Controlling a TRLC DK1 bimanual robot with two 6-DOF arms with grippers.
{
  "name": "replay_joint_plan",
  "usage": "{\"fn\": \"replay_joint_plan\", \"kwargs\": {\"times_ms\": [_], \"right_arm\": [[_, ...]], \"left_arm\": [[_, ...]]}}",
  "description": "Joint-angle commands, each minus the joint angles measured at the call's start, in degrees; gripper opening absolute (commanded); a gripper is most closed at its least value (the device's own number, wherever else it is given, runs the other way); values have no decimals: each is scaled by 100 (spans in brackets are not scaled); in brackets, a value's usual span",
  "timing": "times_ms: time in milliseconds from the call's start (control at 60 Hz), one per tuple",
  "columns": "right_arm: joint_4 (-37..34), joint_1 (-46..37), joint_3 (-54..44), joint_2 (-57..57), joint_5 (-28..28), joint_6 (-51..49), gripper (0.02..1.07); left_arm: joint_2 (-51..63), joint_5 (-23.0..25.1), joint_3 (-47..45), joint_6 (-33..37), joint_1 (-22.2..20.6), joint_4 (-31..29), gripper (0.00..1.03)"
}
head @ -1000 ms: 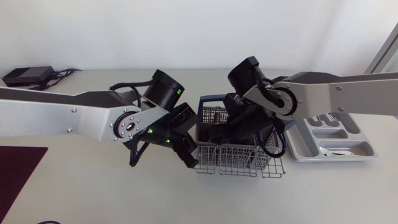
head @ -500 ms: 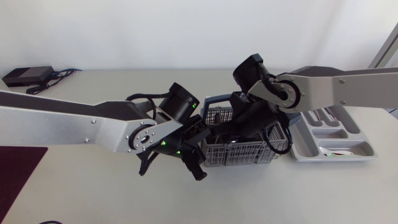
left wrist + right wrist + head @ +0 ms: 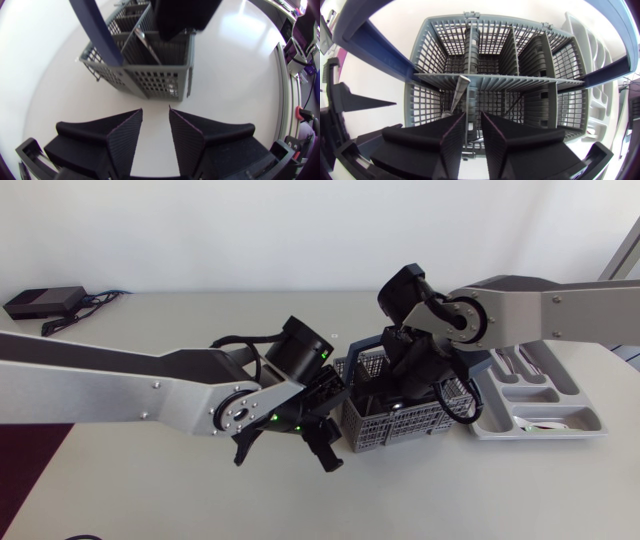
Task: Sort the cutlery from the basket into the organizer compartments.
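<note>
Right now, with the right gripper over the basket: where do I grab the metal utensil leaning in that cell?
Take the metal utensil by its upper end, which leans against the centre divider. Come straight down with the right gripper, probably with the fingers across its flat faces. The basket walls block any approach from the side.

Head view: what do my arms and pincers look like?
The left arm and right arm have silver-grey links, black joints. Green lights glow at the left wrist; black cable loops by the right. The left pincer and right pincer have two matte black wedge fingers.
</note>
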Motion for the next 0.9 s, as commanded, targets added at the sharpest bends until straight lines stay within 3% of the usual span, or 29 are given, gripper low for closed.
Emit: {"fn": "replay_joint_plan", "kwargs": {"times_ms": [0,283,567,883], "right_arm": [[-261,-87,-51,21,181,35,28],[-305,-148,-104,-111,296,26,28],[-296,-350,-218,-331,357,44,28],[-305,-588,-341,-454,392,-9,28]], "left_arm": [[-386,-79,126,-62,-231,352,39],[-175,-202,451,-18,-459,888,39],[265,1,609,-97,-319,967,39],[678,9,741,-123,-468,1178,39]]}}
